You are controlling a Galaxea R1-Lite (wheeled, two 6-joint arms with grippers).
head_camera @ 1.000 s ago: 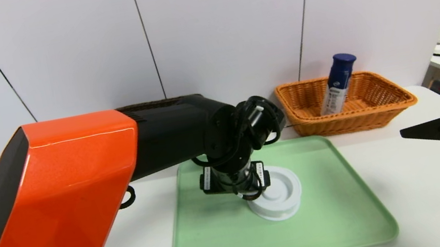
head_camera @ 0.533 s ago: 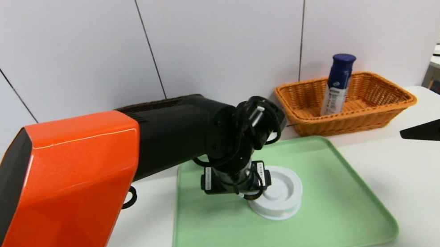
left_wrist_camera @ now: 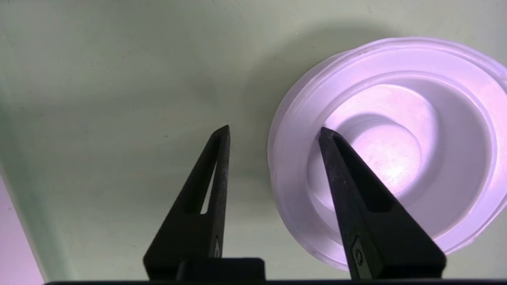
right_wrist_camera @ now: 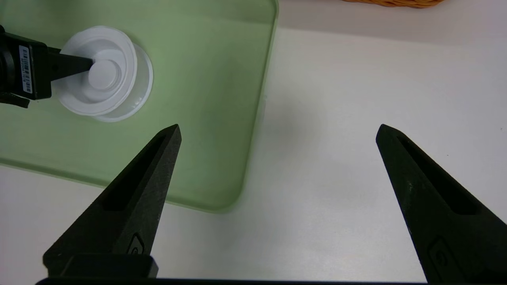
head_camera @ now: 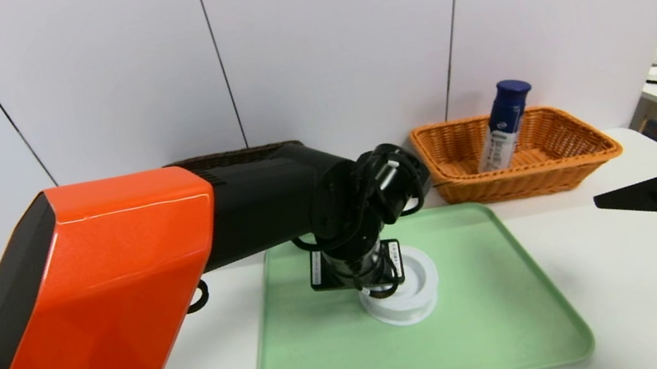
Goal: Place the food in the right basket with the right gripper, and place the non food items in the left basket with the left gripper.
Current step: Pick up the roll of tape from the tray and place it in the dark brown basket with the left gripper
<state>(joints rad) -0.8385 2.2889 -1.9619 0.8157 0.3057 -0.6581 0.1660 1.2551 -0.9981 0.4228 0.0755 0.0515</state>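
"What is the left gripper (left_wrist_camera: 274, 127) doing?"

"It's hovering low near the centre of the frame, its fingers standing apart around the near rim of the white round container (head_camera: 416, 305). One fingertip is reaching over the recess, the other is pointing down outside the rim, so it's gripping nothing. The container is sitting on the green tray (head_camera: 491, 338)."

"And the right gripper (right_wrist_camera: 278, 126)?"

"Waiting at the right edge, spread wide and released. The blue-capped bottle (head_camera: 504, 125) is leaning in the orange basket (head_camera: 530, 179), upper right. The dark basket (head_camera: 236, 157) is peeking out behind the left arm, upper left of centre."
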